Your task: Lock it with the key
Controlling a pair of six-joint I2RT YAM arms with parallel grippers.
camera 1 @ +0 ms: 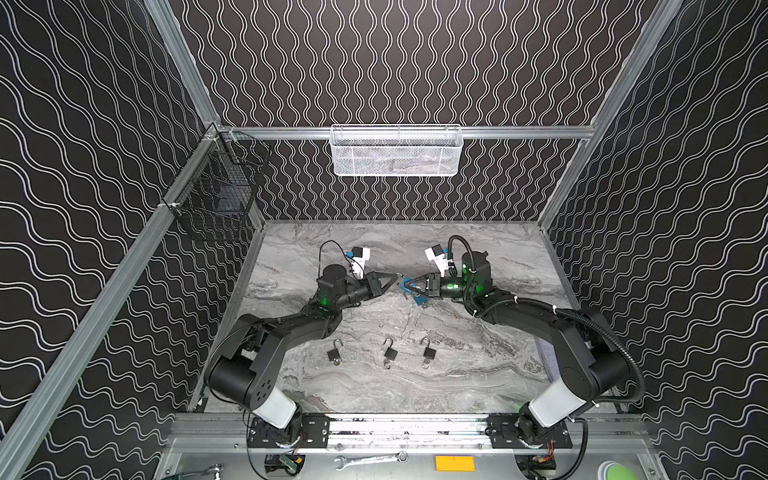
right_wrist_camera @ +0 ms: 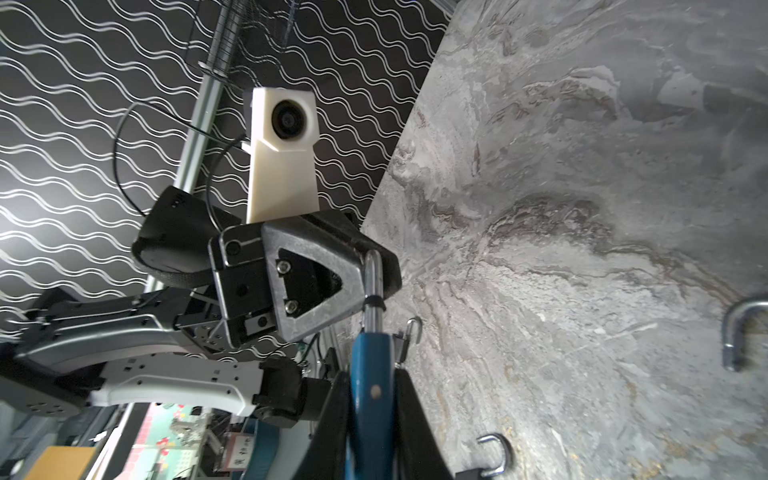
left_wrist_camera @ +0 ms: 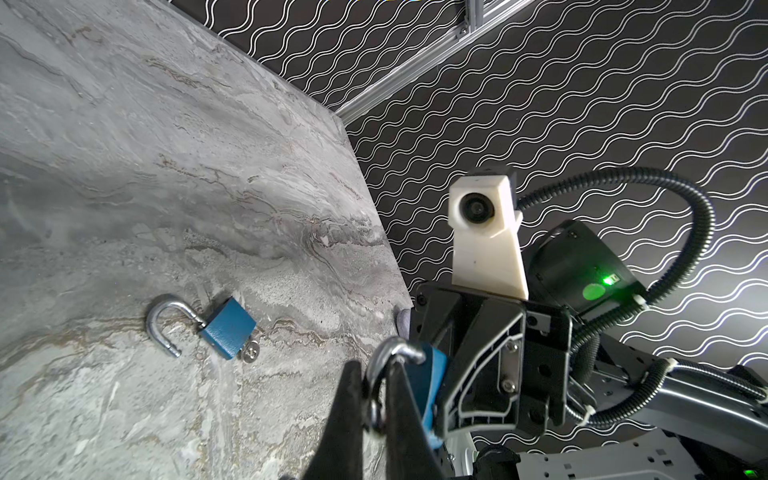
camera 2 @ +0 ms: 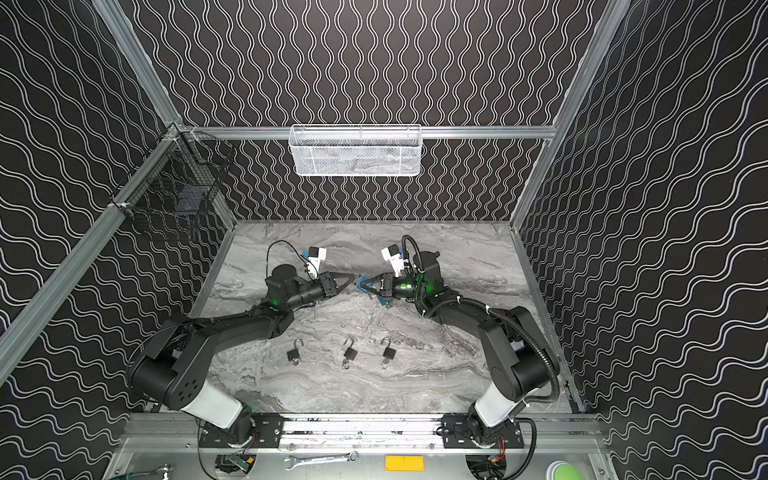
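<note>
My right gripper [right_wrist_camera: 372, 376] clamps the blue padlock [right_wrist_camera: 371, 349] by its body and my left gripper [left_wrist_camera: 374, 374] pinches its shackle [left_wrist_camera: 395, 348], mid-frame in both top views, I reckon so one braces while the other pushes the shackle shut.

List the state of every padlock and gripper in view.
Held blue padlock: aloft, latch unclear.
Left gripper: shut on its shackle.
Right gripper: shut on its body.
Second blue padlock: lying flat, shackle open, key inserted.
Black padlocks: lying flat, shackles open.
</note>
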